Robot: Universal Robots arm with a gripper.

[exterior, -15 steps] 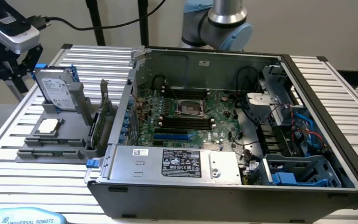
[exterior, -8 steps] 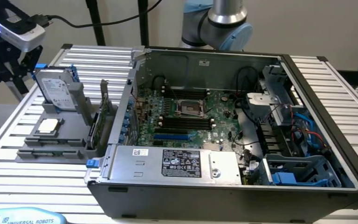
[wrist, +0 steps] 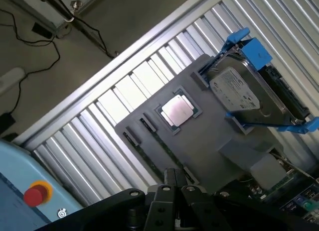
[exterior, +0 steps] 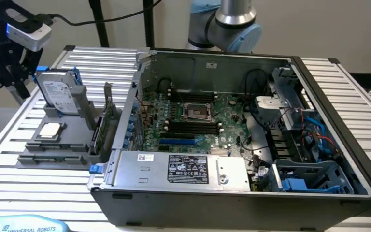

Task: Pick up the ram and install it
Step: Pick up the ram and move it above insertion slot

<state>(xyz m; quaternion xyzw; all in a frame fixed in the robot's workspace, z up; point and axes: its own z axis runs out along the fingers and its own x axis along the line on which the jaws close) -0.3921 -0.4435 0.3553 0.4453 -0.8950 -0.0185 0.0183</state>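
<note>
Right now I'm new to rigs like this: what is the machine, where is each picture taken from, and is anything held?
The machine is one robot arm ending in a gripper. The exterior view comes from a camera off the arm, looking over a slatted table with an open computer case. The wrist view comes from a camera on the arm, looking at a grey holder. In the holder sit a hard drive, a silver processor chip and the ram, a thin green stick. The gripper hovers nearest the ram, which lies in the holder, not gripped.
</note>
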